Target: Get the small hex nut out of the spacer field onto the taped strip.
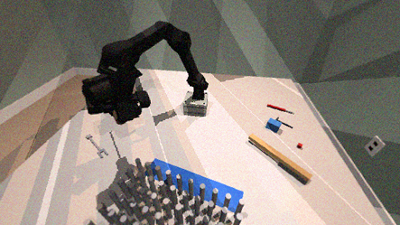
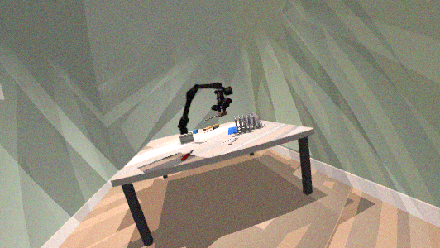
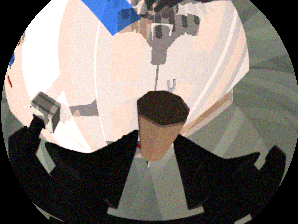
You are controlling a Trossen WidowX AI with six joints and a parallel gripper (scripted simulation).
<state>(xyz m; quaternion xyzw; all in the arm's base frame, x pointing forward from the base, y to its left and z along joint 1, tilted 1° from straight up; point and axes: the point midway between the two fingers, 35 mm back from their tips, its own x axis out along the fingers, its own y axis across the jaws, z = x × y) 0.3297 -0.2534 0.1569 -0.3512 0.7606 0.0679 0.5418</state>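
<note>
My gripper [image 2: 222, 112] [image 3: 156, 135] is shut on a brown handle [image 3: 160, 142] and holds it in the air above the table. A thin rod [image 2: 212, 118] sticks out sideways from it in the exterior view; its far end is too small to make out. The grey metal spacers [image 1: 191, 190] [image 2: 248, 122] stand in a dense group. The blue taped strip [image 1: 186, 174] [image 2: 232, 131] [image 3: 107, 15] runs along the field's edge nearest the arm base. The hand is high, on the arm-base side of the spacers. The hex nut cannot be made out in any view.
A grey wrench [image 1: 96, 145] [image 2: 232, 141] lies beyond the strip's left end in the top view. On the right lie a wooden bar [image 1: 282, 159], a blue block [image 1: 273, 125], a red screwdriver [image 1: 278, 108] and a red cube [image 1: 299, 146]. A red-handled object [image 2: 186, 156] lies near the table edge.
</note>
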